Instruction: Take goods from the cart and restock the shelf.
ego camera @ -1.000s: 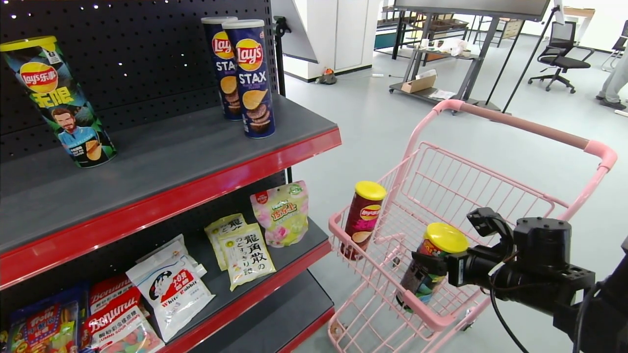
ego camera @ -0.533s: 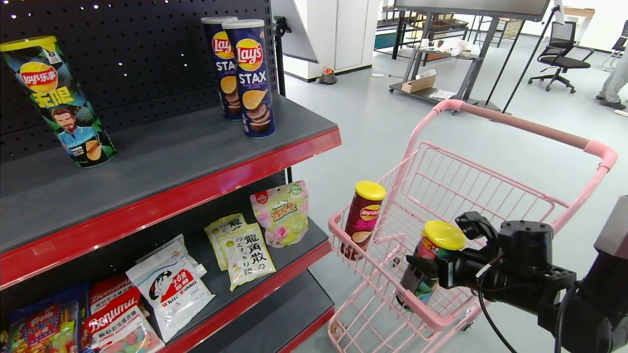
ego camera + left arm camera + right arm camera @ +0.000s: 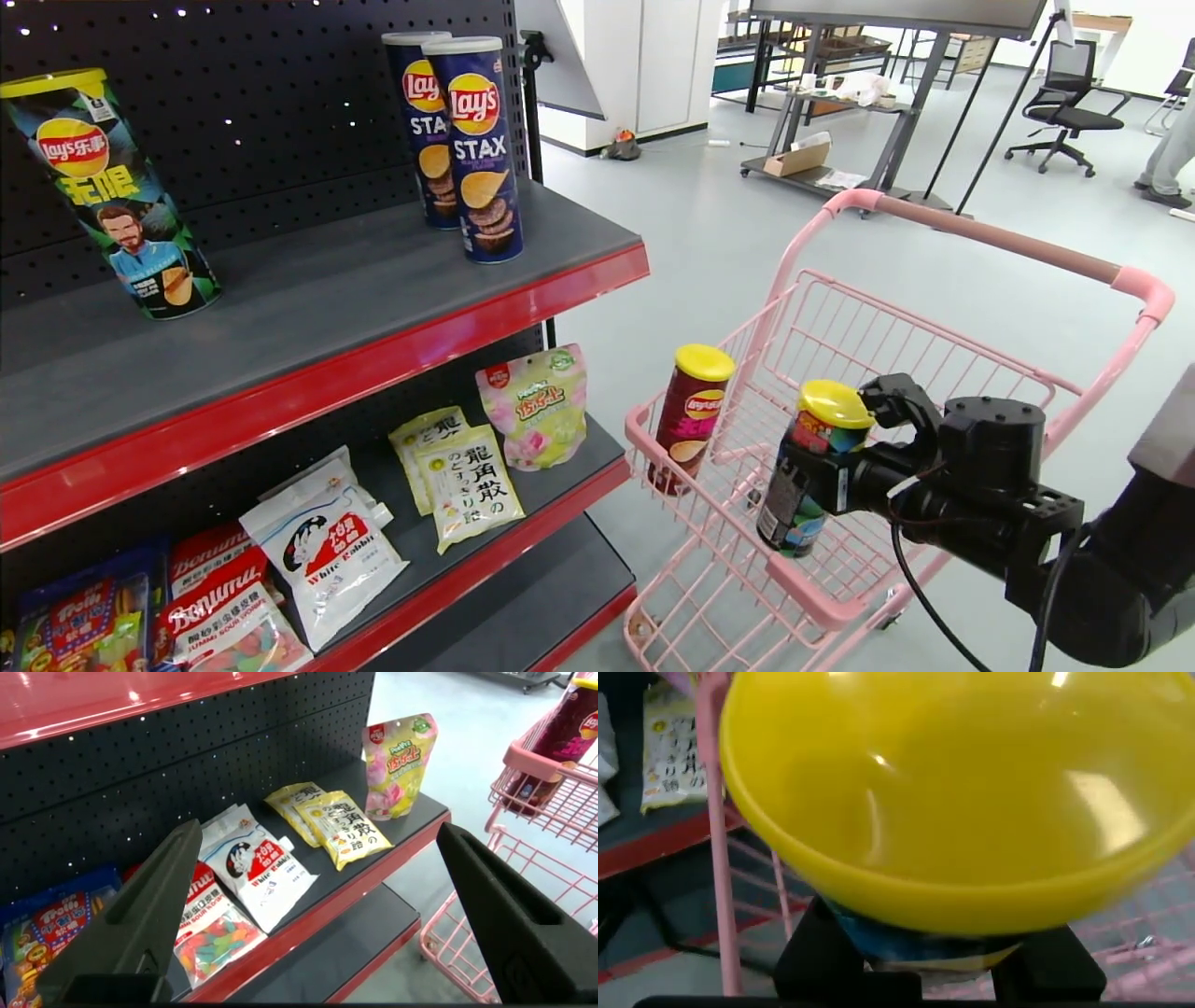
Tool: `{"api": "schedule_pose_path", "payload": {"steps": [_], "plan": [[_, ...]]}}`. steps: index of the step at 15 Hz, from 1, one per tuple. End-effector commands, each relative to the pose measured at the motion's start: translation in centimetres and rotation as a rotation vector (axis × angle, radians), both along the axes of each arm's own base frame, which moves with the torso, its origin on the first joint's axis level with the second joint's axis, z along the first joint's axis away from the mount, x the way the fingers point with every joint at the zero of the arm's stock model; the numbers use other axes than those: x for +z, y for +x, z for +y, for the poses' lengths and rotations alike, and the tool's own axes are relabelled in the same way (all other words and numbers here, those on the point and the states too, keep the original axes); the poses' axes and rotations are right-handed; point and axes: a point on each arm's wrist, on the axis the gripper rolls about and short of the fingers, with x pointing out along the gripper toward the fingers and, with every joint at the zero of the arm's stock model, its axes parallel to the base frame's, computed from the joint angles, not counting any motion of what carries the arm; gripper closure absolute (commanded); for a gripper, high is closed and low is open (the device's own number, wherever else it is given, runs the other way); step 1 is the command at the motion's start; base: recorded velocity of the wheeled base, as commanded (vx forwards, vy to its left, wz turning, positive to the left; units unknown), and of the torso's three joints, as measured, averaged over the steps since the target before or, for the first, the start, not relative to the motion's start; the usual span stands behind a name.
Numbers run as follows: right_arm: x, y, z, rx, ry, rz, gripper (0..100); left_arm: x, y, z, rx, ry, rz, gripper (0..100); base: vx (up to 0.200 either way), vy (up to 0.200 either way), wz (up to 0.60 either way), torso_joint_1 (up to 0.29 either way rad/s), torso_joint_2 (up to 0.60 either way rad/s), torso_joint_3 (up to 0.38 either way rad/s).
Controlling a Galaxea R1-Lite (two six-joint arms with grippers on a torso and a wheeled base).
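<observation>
My right gripper is shut on a dark chip can with a yellow lid, held upright inside the pink cart by its near rim. Its yellow lid looms close in the right wrist view, with the black fingers clamped on the can below it. A maroon chip can with a yellow lid stands in the cart's front corner. My left gripper is open, facing the lower shelf of snack bags. On the upper shelf stand two blue cans and one dark can.
Snack bags lie on the lower shelf, with more packets to the left. The upper shelf has bare room between the dark can and the blue cans. Tables and an office chair stand on the grey floor beyond the cart.
My right gripper has closed on the yellow-lidded can in the cart and shifted it slightly toward the shelf. Nothing else has moved.
</observation>
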Motion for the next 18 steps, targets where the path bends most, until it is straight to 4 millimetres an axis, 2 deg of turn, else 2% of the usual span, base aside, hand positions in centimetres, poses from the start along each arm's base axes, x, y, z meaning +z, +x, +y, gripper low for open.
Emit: {"api": "schedule_pose_path", "payload": {"steps": [1, 2, 3, 5, 7, 8, 9, 10, 11, 12, 13, 14, 16, 18], "plan": [[4.4, 0.4, 0.0, -0.021, -0.008, -0.134, 100, 0.0, 0.0, 0.0, 0.001, 0.0, 0.001, 0, 0.0, 0.0, 0.0, 0.0, 0.0, 0.0], [6.6, -0.1, -0.2, -0.032, -0.028, -0.139, 100, 0.0, 0.0, 0.0, -0.001, 0.0, 0.001, 0, 0.0, 0.0, 0.0, 0.0, 0.0, 0.0], [10.4, -0.9, -0.5, -0.044, -0.042, -0.149, 100, 0.0, 0.0, 0.0, 0.001, 0.0, 0.001, 0, 0.0, 0.0, 0.0, 0.0, 0.0, 0.0], [15.5, -2.8, -1.0, -0.092, -0.063, -0.196, 100, 0.0, 0.0, 0.0, -0.001, 0.0, 0.001, 0, 0.0, 0.0, 0.0, 0.0, 0.0, 0.0], [19.0, -6.8, -2.3, -0.205, -0.159, -0.191, 100, 0.0, 0.0, 0.0, 0.001, 0.0, 0.001, 0, 0.0, 0.0, 0.0, 0.0, 0.0, 0.0], [20.1, -9.1, -2.8, -0.218, -0.17, -0.183, 100, 0.0, 0.0, 0.0, 0.001, 0.0, 0.001, 0, 0.0, 0.0, 0.0, 0.0, 0.0, 0.0], [20.5, -11.5, -3.1, -0.202, -0.135, -0.206, 100, 0.0, 0.0, 0.0, 0.001, 0.0, 0.001, 0, 0.0, 0.0, 0.0, 0.0, 0.0, 0.0], [20.0, -13.7, -3.8, -0.206, -0.129, -0.219, 100, 0.0, 0.0, 0.0, -0.001, 0.0, 0.001, 0, 0.0, 0.0, 0.0, 0.0, 0.0, 0.0], [19.5, -15.0, -4.2, -0.208, -0.128, -0.226, 100, 0.0, 0.0, 0.0, -0.001, 0.0, 0.001, 0, 0.0, 0.0, 0.0, 0.0, 0.0, 0.0], [18.4, -17.4, -5.0, -0.222, -0.147, -0.223, 100, 0.0, 0.0, 0.0, 0.001, 0.0, 0.001, 0, 0.0, 0.0, 0.0, 0.0, 0.0, 0.0], [16.9, -21.0, -6.2, -0.227, -0.188, -0.201, 100, 0.0, 0.0, 0.0, 0.001, 0.0, 0.001, 0, 0.0, 0.0, 0.0, 0.0, 0.0, 0.0], [16.3, -22.7, -6.8, -0.229, -0.196, -0.192, 100, 0.0, 0.0, 0.0, 0.001, 0.0, 0.001, 0, 0.0, 0.0, 0.0, 0.0, 0.0, 0.0], [15.5, -24.8, -7.5, -0.256, -0.217, -0.203, 100, 0.0, 0.0, 0.0, -0.001, 0.0, 0.001, 0, 0.0, 0.0, 0.0, 0.0, 0.0, 0.0], [15.1, -25.8, -7.9, -0.312, -0.22, -0.215, 100, 0.0, 0.0, 0.0, -0.001, 0.0, 0.0, 0, 0.0, 0.0, 0.0, 0.0, 0.0, 0.0]]}}
